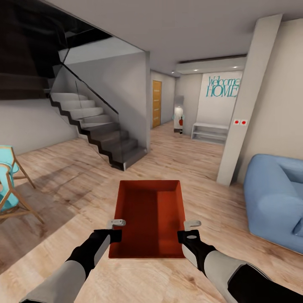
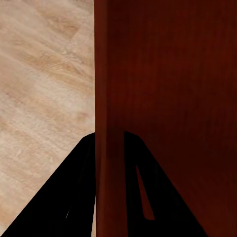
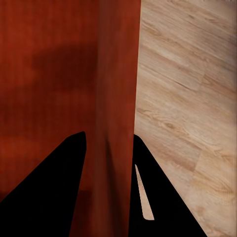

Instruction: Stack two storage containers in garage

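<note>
Between the arms, the left gripper (image 1: 115,229) and right gripper (image 1: 188,231) are each pinching a side wall of the bin (image 1: 148,214) — holding it level above the plank floor (image 1: 75,176). Both grips should be kept even while heading toward the door (image 1: 156,103) — past stairs (image 1: 99,126) and sofa (image 1: 273,202).

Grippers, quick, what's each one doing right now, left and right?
Left gripper: shut on the storage container, clamping its left wall.
Right gripper: shut on the storage container, clamping its right wall.
</note>
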Robot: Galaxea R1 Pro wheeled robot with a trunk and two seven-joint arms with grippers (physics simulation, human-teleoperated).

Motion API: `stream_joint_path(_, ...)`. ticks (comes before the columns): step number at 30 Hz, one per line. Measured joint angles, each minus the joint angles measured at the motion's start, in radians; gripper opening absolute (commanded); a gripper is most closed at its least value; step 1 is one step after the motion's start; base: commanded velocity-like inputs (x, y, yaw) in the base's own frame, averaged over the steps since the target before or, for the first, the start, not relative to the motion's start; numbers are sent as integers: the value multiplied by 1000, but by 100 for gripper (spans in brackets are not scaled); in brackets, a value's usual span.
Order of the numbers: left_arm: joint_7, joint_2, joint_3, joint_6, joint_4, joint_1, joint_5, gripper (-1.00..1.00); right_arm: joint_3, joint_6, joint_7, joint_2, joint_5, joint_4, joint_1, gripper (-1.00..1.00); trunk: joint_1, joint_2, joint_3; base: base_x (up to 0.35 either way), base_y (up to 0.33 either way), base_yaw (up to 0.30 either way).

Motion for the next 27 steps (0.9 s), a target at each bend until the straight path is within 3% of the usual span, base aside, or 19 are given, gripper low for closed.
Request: stream_joint_path(27,0,0,0,0,-1,1,-1,-100,0,0,0,0,1,0,0,-100,0,0,0,322,0,-1)
